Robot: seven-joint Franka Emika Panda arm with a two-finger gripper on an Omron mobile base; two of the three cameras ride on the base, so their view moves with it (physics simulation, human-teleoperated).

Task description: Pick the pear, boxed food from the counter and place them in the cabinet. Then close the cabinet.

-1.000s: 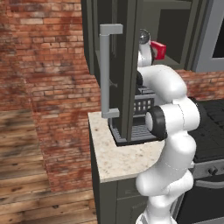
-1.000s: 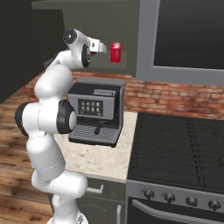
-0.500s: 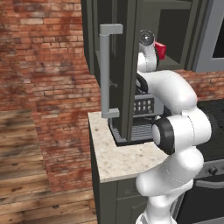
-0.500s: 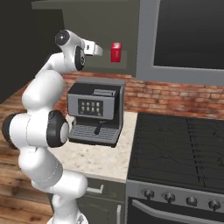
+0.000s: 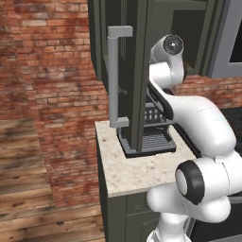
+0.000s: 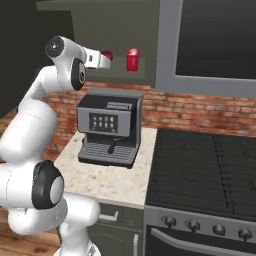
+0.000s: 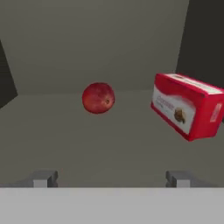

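Note:
In the hand view the dark red pear [image 7: 98,98] rests on the cabinet's grey shelf [image 7: 109,140], ahead of my gripper [image 7: 111,179] and apart from it. The gripper is open, its fingertips [image 7: 43,178] spread wide with nothing between them. To the pear's right stands the boxed food [image 7: 188,106], a red box that looks tilted in this view. From the right base view the pear [image 6: 107,55] sits just past the gripper [image 6: 102,61], with the boxed food [image 6: 132,60] further right inside the open cabinet [image 6: 100,25]. The cabinet door [image 5: 137,47] stands open.
A grey coffee machine [image 6: 110,130] stands on the beige counter [image 6: 107,180] below the cabinet. A black stovetop [image 6: 205,170] lies to the right, under a microwave [image 6: 215,40]. The door's long bar handle [image 5: 116,78] juts toward the room. A brick wall runs behind.
The gripper has opened wide and drawn back from the shelf, leaving the pear there beside the box. The arm's elbow has swung lower and nearer the base.

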